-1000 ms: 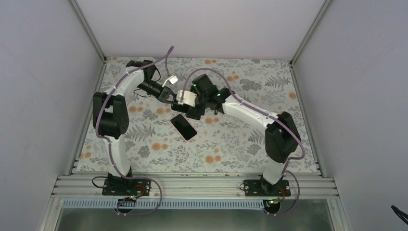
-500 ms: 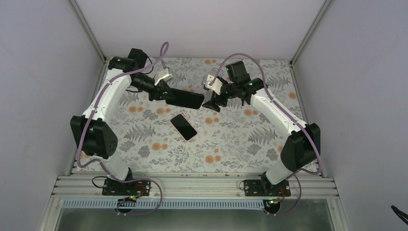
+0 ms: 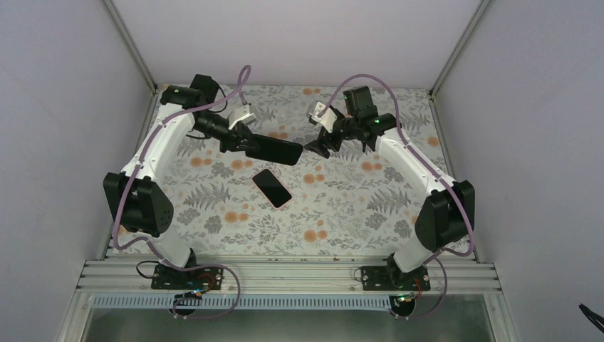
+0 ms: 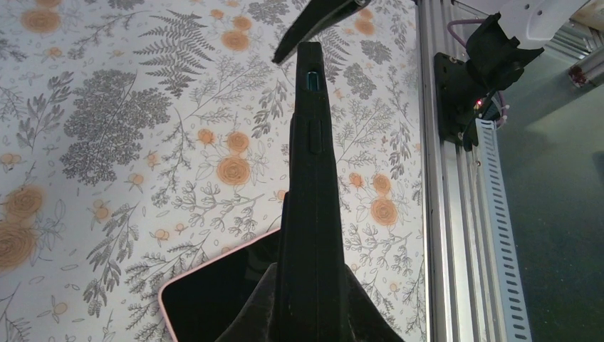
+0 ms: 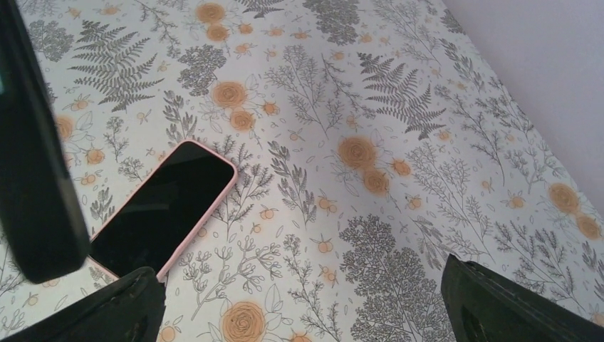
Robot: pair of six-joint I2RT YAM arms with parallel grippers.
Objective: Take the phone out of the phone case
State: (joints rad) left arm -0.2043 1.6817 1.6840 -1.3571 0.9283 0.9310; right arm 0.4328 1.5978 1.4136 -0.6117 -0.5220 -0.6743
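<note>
The phone [image 3: 272, 188], black screen up with a thin pink rim, lies flat on the floral table mat. It also shows in the left wrist view [image 4: 214, 299] and in the right wrist view [image 5: 164, 210]. My left gripper [image 3: 249, 142] is shut on one end of the black phone case [image 3: 278, 149] and holds it in the air above and behind the phone. The case is seen edge-on in the left wrist view [image 4: 311, 178]. My right gripper [image 3: 317, 146] is open and empty, just right of the case's free end [image 5: 32, 164], not touching it.
The floral mat [image 3: 342, 206] covers the table between grey walls. An aluminium rail [image 3: 285, 274] runs along the near edge, also seen in the left wrist view [image 4: 441, 214].
The two grippers were together at the case above the phone. They have parted: the left one keeps the case, the right one let go and drew back to the right. The phone stayed put.
</note>
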